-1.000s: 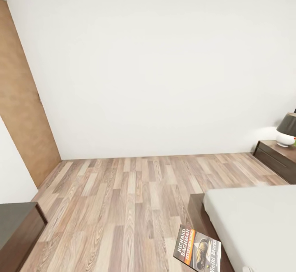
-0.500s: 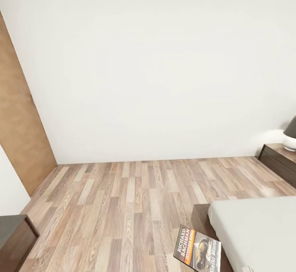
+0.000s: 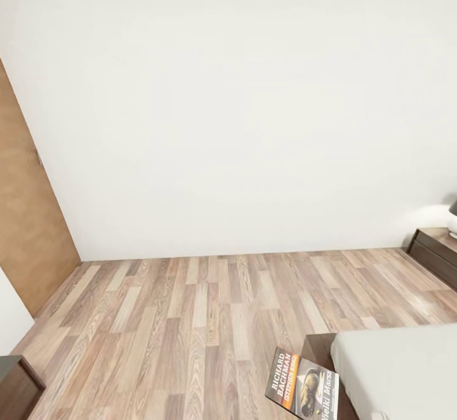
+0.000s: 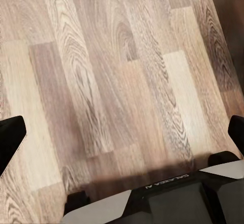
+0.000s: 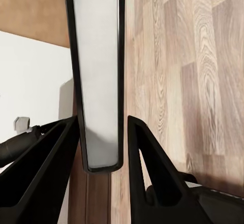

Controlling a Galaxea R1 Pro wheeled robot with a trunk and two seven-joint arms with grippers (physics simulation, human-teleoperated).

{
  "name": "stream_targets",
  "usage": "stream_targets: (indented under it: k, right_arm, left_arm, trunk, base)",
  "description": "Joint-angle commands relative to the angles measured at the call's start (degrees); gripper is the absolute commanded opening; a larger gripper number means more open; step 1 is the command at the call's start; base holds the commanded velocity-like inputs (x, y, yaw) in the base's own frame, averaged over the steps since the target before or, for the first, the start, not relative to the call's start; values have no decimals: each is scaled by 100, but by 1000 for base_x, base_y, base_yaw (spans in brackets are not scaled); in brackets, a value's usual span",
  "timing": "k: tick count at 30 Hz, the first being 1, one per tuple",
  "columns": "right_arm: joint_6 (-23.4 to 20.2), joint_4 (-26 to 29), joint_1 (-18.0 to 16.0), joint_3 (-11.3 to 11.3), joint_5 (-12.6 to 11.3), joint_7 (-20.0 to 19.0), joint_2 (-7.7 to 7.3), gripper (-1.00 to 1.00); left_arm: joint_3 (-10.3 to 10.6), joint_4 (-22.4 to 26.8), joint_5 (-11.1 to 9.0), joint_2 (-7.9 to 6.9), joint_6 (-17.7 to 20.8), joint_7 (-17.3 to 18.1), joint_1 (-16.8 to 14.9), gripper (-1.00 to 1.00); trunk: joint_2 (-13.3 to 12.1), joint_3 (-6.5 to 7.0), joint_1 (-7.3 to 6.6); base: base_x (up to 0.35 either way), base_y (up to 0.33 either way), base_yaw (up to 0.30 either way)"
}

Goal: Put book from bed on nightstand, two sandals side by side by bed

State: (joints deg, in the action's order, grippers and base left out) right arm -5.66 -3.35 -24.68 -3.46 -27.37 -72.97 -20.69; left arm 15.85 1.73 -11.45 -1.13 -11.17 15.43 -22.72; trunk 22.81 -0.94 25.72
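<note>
Apparently right hand round book

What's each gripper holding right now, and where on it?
The right gripper clamps the book edge-on, its fingers pressing both covers near one end. The left gripper is open over the floor, holding nothing.

The book sits left of the bed, nightstand behind.
</note>
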Motion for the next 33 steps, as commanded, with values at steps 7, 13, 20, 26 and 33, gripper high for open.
stream_targets:
  k: [7, 13, 20, 26, 33]
  right_arm:
    - [-58, -16, -11, -6, -59, -25, 2, -100]
    - [-58, -16, -11, -6, -59, -29, 1, -100]
    - [-58, -16, -11, 1, -61, -30, -1, -100]
    - [-58, -16, -11, 3, -62, -32, 0, -100]
    - [-58, -16, -11, 3, -61, -33, -3, -100]
  left_arm:
    - [49, -6, -59, -1, -16, 21, -5, 100]
    - [50, -6, -59, -1, -16, 21, -5, 100]
    - [50, -10, -59, -1, -16, 21, -5, 100]
    - [50, -13, -59, -1, -16, 21, -5, 100]
    - [50, -10, -59, -1, -16, 21, -5, 100]
  trunk:
    - [10, -10, 7]
    - [10, -10, 7]
    - [10, -10, 7]
    - [10, -10, 7]
    - [10, -10, 7]
  base:
    - [330, 77, 0]
    - [330, 103, 0]
    - [329, 104, 0]
    - [329, 104, 0]
    - [329, 104, 0]
